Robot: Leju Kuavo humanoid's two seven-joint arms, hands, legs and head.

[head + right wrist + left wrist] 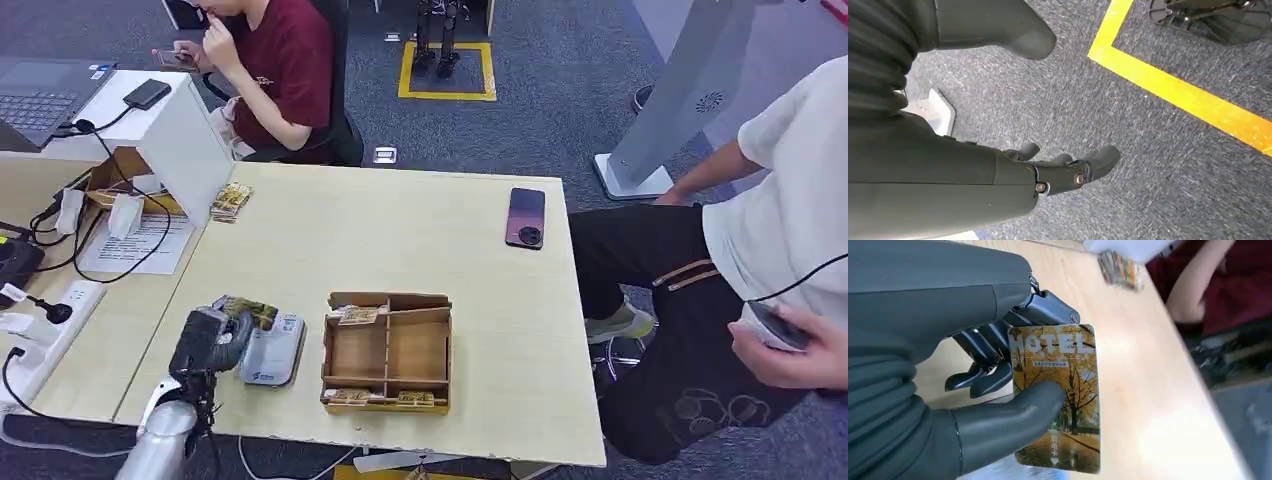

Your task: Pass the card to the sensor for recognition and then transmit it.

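Left hand [212, 340] pinching card [1058, 395], just over sensor [272, 350], at nine o'clock of box [388, 352]. Right hand [1068, 170] hanging empty, fingers apart.

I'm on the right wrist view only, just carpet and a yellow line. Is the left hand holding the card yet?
Observer: Yes. The left hand pinches the card between thumb and fingers.
Operator: Where is it relative to the sensor?
Observer: Head view shows it just left of the grey sensor, card above its far edge.
Operator: What's beside the sensor?
Observer: A wooden tray with compartments, right of it.
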